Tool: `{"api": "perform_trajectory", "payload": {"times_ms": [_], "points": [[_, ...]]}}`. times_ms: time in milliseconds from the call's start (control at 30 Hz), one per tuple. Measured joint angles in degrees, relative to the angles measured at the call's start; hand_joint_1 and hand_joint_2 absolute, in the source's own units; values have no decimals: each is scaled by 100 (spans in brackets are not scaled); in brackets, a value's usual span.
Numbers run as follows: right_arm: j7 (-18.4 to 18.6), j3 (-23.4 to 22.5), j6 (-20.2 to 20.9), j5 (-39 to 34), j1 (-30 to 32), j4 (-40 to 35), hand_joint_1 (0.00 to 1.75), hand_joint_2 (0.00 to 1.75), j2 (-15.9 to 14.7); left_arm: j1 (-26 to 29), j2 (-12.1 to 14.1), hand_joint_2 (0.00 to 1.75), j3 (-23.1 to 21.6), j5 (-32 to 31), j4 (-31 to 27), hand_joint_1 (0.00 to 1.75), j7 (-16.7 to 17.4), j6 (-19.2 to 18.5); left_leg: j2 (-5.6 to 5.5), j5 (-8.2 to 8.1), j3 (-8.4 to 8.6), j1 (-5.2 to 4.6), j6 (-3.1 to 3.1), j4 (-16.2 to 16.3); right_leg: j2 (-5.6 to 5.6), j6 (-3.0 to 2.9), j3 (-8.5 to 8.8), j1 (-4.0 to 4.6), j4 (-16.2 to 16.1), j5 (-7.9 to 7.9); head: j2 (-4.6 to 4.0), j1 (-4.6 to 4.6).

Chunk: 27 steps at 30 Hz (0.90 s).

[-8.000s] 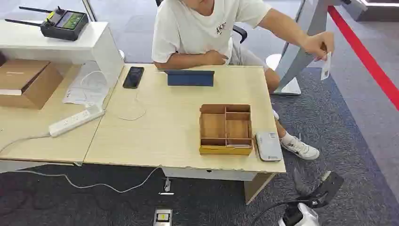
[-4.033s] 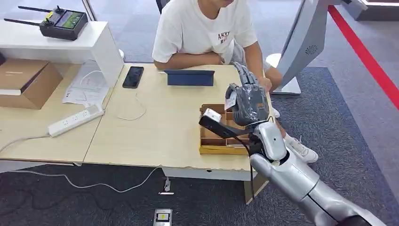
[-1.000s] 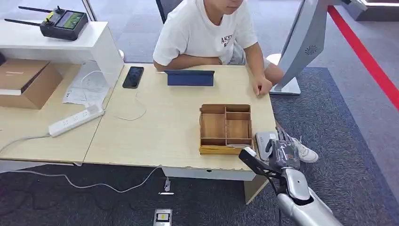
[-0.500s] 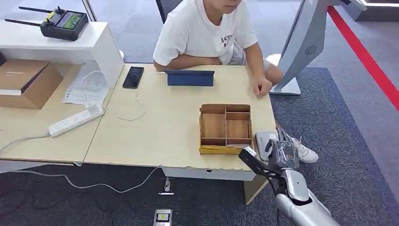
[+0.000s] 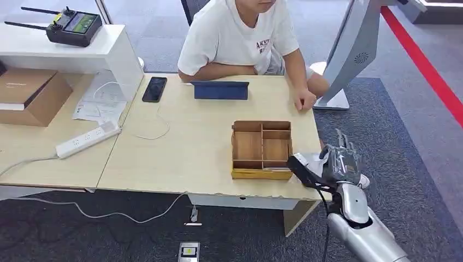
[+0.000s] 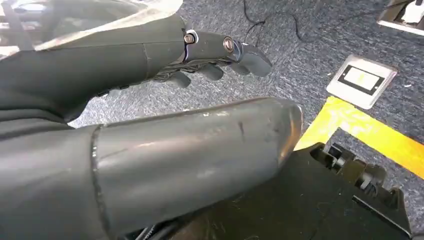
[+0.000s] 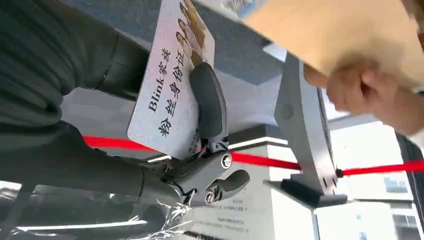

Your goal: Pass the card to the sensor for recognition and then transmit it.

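My right hand (image 5: 342,161) hovers at the table's front right corner, just right of the white card reader (image 5: 315,159), which the wrist's black mount partly hides. In the right wrist view this hand (image 7: 100,165) pinches a white card (image 7: 170,85) with printed text and small portraits between thumb and a dark finger (image 7: 210,107). The left hand (image 6: 210,55) hangs over grey carpet, fingers loosely extended and holding nothing.
A wooden divided tray (image 5: 262,150) sits left of the reader. A person sits behind the table (image 5: 180,147) with one hand (image 5: 303,101) on its far right edge. A blue tablet (image 5: 220,90), phone (image 5: 154,89) and power strip (image 5: 87,139) lie further left. A grey kiosk stand (image 5: 349,54) rises behind.
After taking the card at the far side and lowering it over the reader, my right hand has now lifted and shifted right, off the reader, with the card still in it.
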Motion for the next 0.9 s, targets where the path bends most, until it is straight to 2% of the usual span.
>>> {"api": "perform_trajectory", "payload": {"times_ms": [267,467,700,900], "points": [[9,-170,179,280,-819,-846,175,175,-164,-9,-11,0,0,-162,-15,0,2,-83,1,1,3,0,0,0,0,0,1,0,1,1,0,2],[-120,-101,533,437,-1453,-1132,175,175,-103,-41,-15,0,0,-266,-52,0,31,-186,0,1,0,0,-1,0,0,0,1,0,3,1,0,2],[-491,323,741,306,-2396,-742,175,175,388,-113,-17,0,0,-389,-131,0,90,-232,-2,4,-9,2,0,-1,-3,-1,-3,1,7,1,0,4],[-654,715,614,-4,-3083,80,175,175,945,-173,-26,0,0,-509,-142,0,103,-337,-1,5,-8,2,-1,-1,-3,-1,-4,2,8,1,0,2]]}}
